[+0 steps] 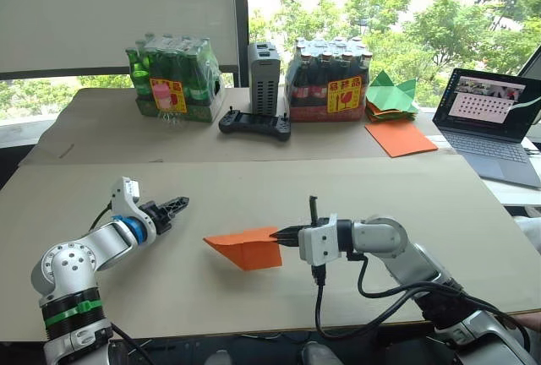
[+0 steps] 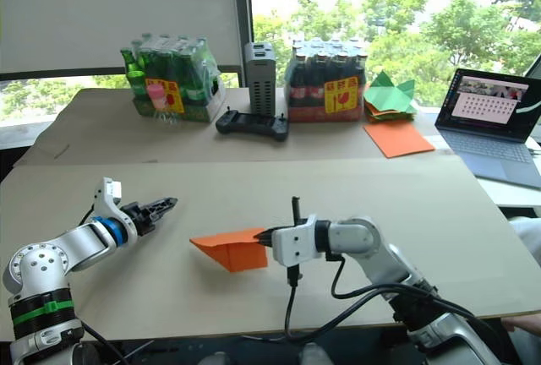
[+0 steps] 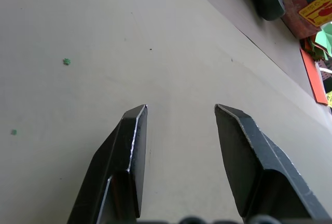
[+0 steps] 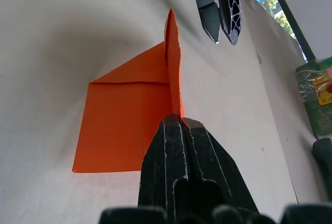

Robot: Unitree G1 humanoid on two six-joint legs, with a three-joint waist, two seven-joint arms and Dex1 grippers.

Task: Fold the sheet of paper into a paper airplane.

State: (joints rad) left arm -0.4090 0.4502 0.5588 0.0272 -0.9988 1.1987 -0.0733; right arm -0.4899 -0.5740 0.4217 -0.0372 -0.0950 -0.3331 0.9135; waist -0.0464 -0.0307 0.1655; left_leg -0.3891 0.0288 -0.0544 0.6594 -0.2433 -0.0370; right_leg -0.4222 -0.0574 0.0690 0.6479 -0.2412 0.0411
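Note:
The bright-orange sheet of paper (image 1: 245,248) lies mid-table, folded into a pointed wedge with layered flaps, like a paper airplane; its tip points to my left. One flap (image 4: 173,53) stands up from the flat part (image 4: 127,115). My right gripper (image 1: 279,232) is shut on the near end of that raised flap at the paper's right edge. Off to the left of the paper, my left gripper (image 1: 179,203) hovers low over the bare table, open and holding nothing, its fingers (image 3: 136,130) pointing right and slightly back, past the paper's far side.
Along the back stand a green bottle pack (image 1: 173,78), a grey device (image 1: 264,78), a black controller (image 1: 254,123) and a dark bottle pack (image 1: 328,78). Green paper shapes (image 1: 390,95), a bigger orange sheet (image 1: 400,137) and a laptop (image 1: 494,120) sit at the back right.

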